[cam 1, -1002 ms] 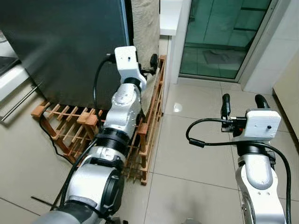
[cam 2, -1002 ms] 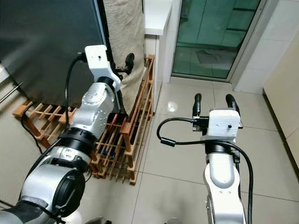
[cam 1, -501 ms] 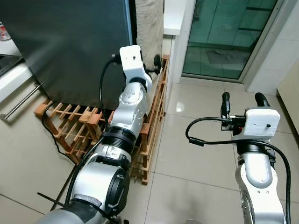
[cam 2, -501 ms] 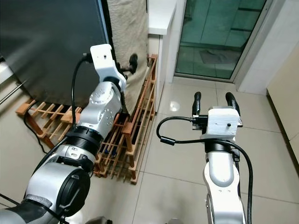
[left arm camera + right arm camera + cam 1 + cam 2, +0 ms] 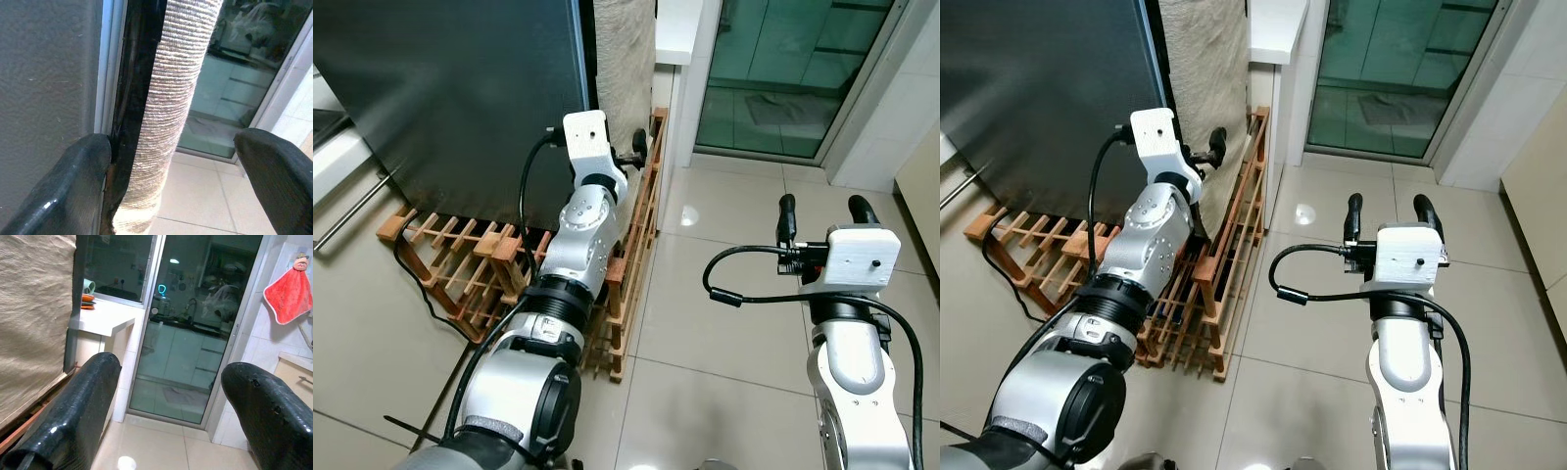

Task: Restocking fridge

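The fridge's dark grey door (image 5: 450, 98) fills the upper left. Along its right side runs a black edge (image 5: 139, 73), and a beige ribbed cloth (image 5: 625, 49) hangs right beside it. My left arm reaches up to that edge. My left gripper (image 5: 171, 147) is open, its fingers either side of the black edge and the cloth (image 5: 181, 73), with one finger (image 5: 83, 176) against the door's edge. My right gripper (image 5: 822, 211) stands open over the tiled floor, holding nothing.
A wooden slatted rack (image 5: 460, 264) lies on the floor under the fridge and along the cloth, with a black cable (image 5: 416, 284) across it. A metal bar handle (image 5: 352, 211) sticks out at left. A glass sliding door (image 5: 783, 69) and a white counter (image 5: 674, 29) stand ahead.
The camera has shifted a little. My left gripper stays at the fridge door's edge, slightly lower against the rack. The right arm has not moved.
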`<state>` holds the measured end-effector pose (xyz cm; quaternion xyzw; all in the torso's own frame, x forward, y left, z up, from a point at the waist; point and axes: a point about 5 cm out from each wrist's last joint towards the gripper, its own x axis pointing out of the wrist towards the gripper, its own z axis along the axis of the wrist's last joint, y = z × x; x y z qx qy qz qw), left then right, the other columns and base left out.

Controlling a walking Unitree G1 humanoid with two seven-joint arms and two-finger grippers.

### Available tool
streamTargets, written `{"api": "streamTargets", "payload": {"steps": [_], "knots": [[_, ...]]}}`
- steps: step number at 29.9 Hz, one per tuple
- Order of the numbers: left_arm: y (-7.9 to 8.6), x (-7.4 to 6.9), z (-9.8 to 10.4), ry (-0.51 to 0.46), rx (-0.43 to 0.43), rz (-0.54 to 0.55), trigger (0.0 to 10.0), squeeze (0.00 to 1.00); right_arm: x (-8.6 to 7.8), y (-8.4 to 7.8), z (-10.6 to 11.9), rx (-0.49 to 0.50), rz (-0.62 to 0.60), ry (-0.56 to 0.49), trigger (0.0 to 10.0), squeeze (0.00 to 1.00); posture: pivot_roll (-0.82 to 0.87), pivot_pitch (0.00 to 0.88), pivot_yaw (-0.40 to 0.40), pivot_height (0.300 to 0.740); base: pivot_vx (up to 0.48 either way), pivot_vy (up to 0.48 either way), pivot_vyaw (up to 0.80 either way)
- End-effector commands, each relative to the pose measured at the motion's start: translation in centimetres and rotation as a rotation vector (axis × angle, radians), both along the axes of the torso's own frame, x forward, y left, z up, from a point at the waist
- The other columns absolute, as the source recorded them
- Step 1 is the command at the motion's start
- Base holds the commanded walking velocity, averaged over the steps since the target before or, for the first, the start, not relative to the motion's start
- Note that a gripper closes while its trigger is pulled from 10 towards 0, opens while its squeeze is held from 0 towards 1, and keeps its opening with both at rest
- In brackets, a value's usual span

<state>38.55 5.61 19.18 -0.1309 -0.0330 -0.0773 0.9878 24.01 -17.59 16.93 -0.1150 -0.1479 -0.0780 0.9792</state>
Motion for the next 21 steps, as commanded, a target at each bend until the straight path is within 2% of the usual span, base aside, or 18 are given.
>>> {"api": "streamTargets", "payload": {"steps": [1,5,6,7,8,10,12,13,14,15,18,21], "knots": [[-2.5,-0.2,0.5,0.013,-0.067,-0.114,10.0,0.00,0.3,0.2,0.2,0.002,0.007,-0.004,10.0,0.00,-0.18,0.034,0.044,0.711,0.000,0.000,0.00],[-6.2,-1.3,0.7,0.032,-0.151,-0.358,10.0,0.00,0.4,0.2,0.3,0.003,0.008,-0.009,10.0,0.00,-0.18,0.030,0.048,0.711,0.000,0.000,0.00],[-7.4,-1.9,0.7,0.035,-0.172,-0.447,10.0,0.00,0.5,0.2,0.3,0.002,0.007,-0.010,10.0,0.00,-0.18,0.030,0.048,0.711,0.000,0.000,0.00],[-9.3,-3.2,1.0,0.016,-0.202,-0.604,10.0,0.00,0.4,0.2,0.3,0.002,0.004,-0.011,10.0,0.00,-0.18,0.030,0.048,0.711,0.000,0.000,0.00],[-9.3,-3.2,1.0,0.016,-0.202,-0.604,10.0,0.00,0.4,0.2,0.3,0.002,0.004,-0.011,10.0,0.00,-0.18,0.030,0.048,0.711,0.000,0.000,0.00],[-10.9,-4.8,1.6,-0.022,-0.252,-0.768,10.0,0.00,0.3,0.1,0.3,0.002,0.000,-0.011,10.0,0.00,-0.18,0.030,0.048,0.711,0.000,0.000,0.00],[-11.2,-5.1,1.7,-0.031,-0.265,-0.795,10.0,0.00,0.3,0.1,0.3,0.002,-0.001,-0.011,10.0,0.00,-0.18,0.030,0.048,0.711,0.000,0.000,0.00],[-12.0,-6.2,2.2,-0.065,-0.291,-0.892,10.0,0.00,0.3,0.1,0.3,0.002,-0.002,-0.011,10.0,0.00,-0.18,0.030,0.048,0.711,0.000,0.000,0.00],[-12.3,-6.7,2.4,-0.076,-0.303,-0.933,10.0,0.00,0.3,0.1,0.3,0.002,-0.002,-0.011,10.0,0.00,-0.18,0.030,0.048,0.711,0.000,0.000,0.00],[-12.3,-6.7,2.4,-0.076,-0.303,-0.933,10.0,0.00,0.3,0.1,0.3,0.002,-0.002,-0.011,10.0,0.00,-0.18,0.030,0.048,0.711,0.000,0.000,0.00],[-12.8,-7.7,2.9,-0.109,-0.306,-1.027,10.0,0.00,0.3,0.1,0.3,0.003,-0.001,-0.011,10.0,0.00,-0.18,0.030,0.048,0.711,0.000,0.000,0.00],[-12.9,-8.0,2.8,-0.114,-0.291,-1.055,10.0,0.00,0.4,0.1,0.3,0.001,0.001,-0.010,10.0,0.00,-0.19,0.026,0.049,0.711,0.000,0.000,0.00]]}}
